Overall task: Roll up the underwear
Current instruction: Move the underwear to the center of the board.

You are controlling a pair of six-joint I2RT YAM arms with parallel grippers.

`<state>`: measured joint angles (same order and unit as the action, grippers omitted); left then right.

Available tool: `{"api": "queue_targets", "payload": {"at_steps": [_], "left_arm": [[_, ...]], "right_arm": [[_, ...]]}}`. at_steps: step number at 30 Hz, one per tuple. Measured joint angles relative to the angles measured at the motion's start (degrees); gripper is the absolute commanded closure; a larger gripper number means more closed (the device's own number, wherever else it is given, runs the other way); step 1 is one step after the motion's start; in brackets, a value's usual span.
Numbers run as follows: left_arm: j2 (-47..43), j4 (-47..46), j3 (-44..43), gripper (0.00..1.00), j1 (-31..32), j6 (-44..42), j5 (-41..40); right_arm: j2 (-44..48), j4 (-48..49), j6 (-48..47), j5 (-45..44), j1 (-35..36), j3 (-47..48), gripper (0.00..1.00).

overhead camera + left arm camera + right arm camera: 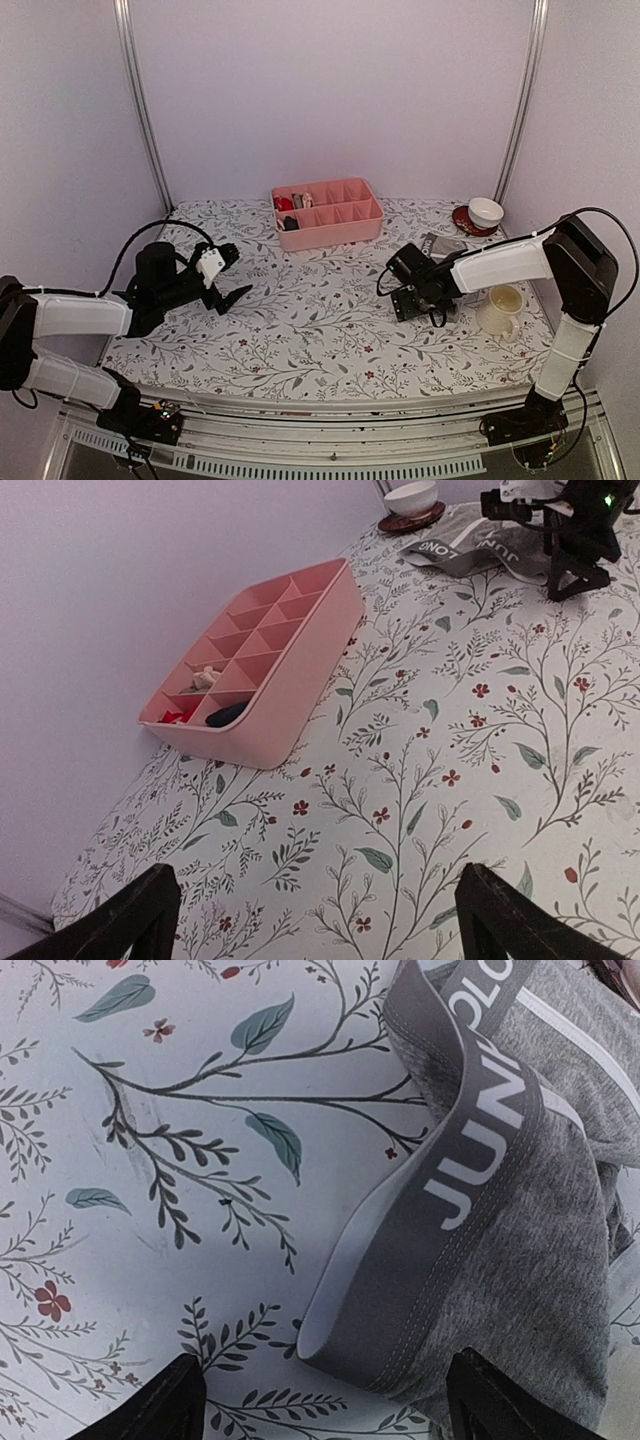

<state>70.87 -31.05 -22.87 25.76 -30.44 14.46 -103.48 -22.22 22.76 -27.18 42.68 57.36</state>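
Underwear (520, 1260): soft, light, floppy grey cloth; best pinched at lettered waistband (470, 1160), twelve o'clock of released right gripper (335, 1395).

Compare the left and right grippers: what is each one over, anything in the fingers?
The left gripper faces bare table, with the pink tray ahead; the right gripper hangs close over the boxer-briefs.
Nothing lies between the left fingers; the looped end of the lettered waistband sits in the gap before the right fingers, ungripped.
Shared: both pairs of fingers stand apart and hold nothing.
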Motion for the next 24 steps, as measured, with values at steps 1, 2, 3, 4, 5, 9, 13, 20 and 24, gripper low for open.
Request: {"api": "queue_targets", "payload": {"at_steps": [1, 2, 3, 4, 5, 9, 13, 20, 24], "left_arm": [[0.02, 0.0, 0.0, 0.02, -0.02, -0.02, -0.02], [0.02, -0.02, 0.0, 0.01, -0.02, -0.02, -0.02], [0.02, -0.02, 0.0, 0.01, -0.02, -0.02, -0.04], [0.02, -0.02, 0.0, 0.01, -0.02, -0.04, -0.02], [0.02, -0.02, 0.0, 0.01, -0.02, -0.04, 0.0], [0.02, 0.0, 0.0, 0.02, -0.02, -0.04, 0.04], [-0.11, 0.02, 0.0, 0.01, -0.02, -0.04, 0.04], [-1.18, 0.0, 0.02, 0.02, -0.02, -0.04, 0.09], [-1.18, 0.02, 0.04, 0.01, -0.02, -0.02, 0.11]], "right_arm": [[0.0, 0.28, 0.0, 0.07, 0.0, -0.15, 0.18], [0.0, 0.83, 0.15, 0.13, 0.0, -0.39, 0.19], [0.02, 1.33, 0.24, 0.15, 0.0, -0.63, 0.19], [0.04, 1.92, 0.42, 0.13, 0.0, -0.92, 0.2], [0.04, 2.21, 0.42, 0.04, 0.0, -1.01, 0.23], [-0.22, 2.8, 0.37, -0.2, 0.0, -1.07, 0.32], [-1.38, 3.56, 0.5, -1.05, 0.02, -0.37, 0.48], [-2.64, 3.48, 1.27, -3.28, 0.02, 0.48, 0.63], [-2.89, 1.97, 2.4, -4.55, 0.0, 0.74, 0.92]]}}
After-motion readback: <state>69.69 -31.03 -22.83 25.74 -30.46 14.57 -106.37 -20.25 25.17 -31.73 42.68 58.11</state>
